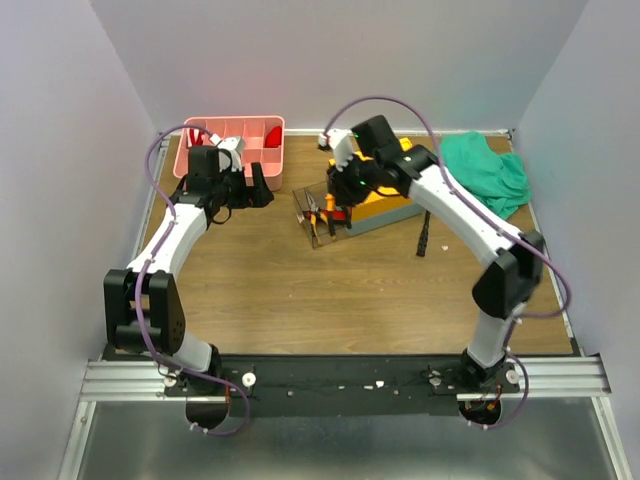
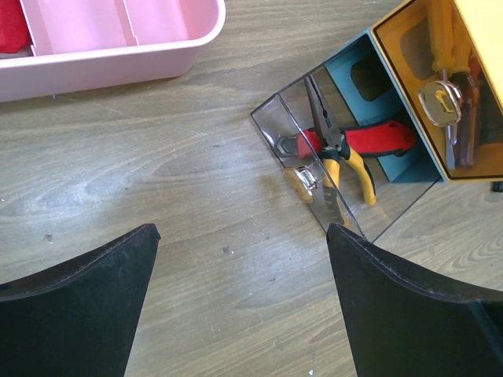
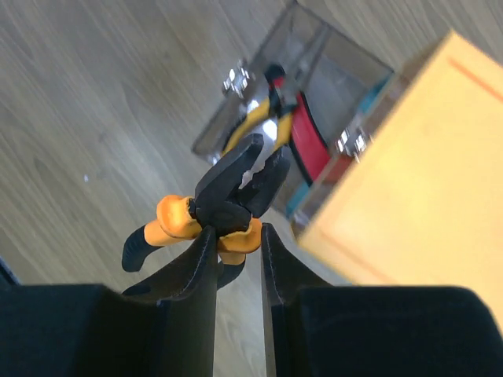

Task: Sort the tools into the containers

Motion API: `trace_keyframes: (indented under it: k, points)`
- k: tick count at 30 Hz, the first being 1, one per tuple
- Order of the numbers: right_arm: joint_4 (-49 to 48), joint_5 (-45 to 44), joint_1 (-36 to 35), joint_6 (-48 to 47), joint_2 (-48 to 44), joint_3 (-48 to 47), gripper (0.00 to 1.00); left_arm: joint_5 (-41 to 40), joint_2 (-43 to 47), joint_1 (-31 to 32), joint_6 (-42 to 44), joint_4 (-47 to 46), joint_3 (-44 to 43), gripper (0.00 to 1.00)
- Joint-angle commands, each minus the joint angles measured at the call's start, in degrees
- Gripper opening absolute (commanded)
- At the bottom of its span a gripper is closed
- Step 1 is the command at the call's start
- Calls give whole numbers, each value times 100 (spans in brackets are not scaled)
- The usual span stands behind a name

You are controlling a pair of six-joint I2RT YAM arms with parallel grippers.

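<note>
My right gripper [image 3: 238, 233] is shut on the orange-and-black pliers [image 3: 228, 206] and holds them above the clear front flap of the grey toolbox with the yellow lid [image 3: 409, 181]. In the top view this gripper [image 1: 338, 196] hangs by the toolbox [image 1: 385, 208]. The toolbox's clear front flap [image 2: 330, 169] holds a red-and-black cutter [image 2: 369, 140] and yellow-handled pliers [image 2: 350, 169]. A yellow screwdriver [image 2: 440, 35] lies inside the box. My left gripper [image 2: 242, 236] is open and empty over bare wood, in front of the pink tray [image 2: 118, 59]. A black hammer [image 1: 424, 236] lies right of the toolbox.
A green cloth [image 1: 490, 170] is bunched at the back right. The pink tray [image 1: 235, 170] stands at the back left with red items [image 1: 273, 133] in its compartments. Purple walls close in three sides.
</note>
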State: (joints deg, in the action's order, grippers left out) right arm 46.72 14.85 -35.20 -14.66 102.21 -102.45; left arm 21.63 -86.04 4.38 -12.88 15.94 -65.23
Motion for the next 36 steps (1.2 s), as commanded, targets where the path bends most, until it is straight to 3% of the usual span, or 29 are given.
trace_keyframes:
  k: [1,7,14,16,17,18,21,24,27,30,33,34,36]
  points:
    - [-181,-280,-364,192,1132,-1325,1,-106,377,-34,119,22,54,99]
    - [-251,-1062,-479,-195,2231,-2085,0,-229,632,-34,286,119,177,99]
    - [-452,-2045,-479,-424,2330,-1541,1,-194,615,-51,243,49,221,99]
    - [-515,-2179,-488,-398,2338,-1479,14,-115,562,-60,199,-12,204,99]
    - [-506,-2197,-488,-337,2347,-1514,26,-89,510,-69,164,-30,195,99]
    - [-480,-2136,-488,-301,2338,-1601,48,-45,474,-69,137,-39,186,99]
    - [-330,-1767,-549,-178,2111,-1725,63,122,369,-69,15,-83,160,99]
    - [-225,-1520,-646,-56,1821,-1717,68,228,220,-69,-170,-188,169,99]
    - [-233,-1265,-681,59,1355,-1515,68,315,88,-60,-285,-258,177,98]
    - [-531,-1815,-664,103,898,-1164,68,420,-26,1,-311,-311,212,96]
    - [-1067,-2265,-305,-46,519,-873,49,561,-88,159,-250,-416,300,90]
    - [-1129,-2276,-147,-98,510,-908,34,614,-106,220,-206,-512,379,88]
    - [-1069,-2285,433,-204,659,-1213,14,553,-167,430,-135,-671,467,76]
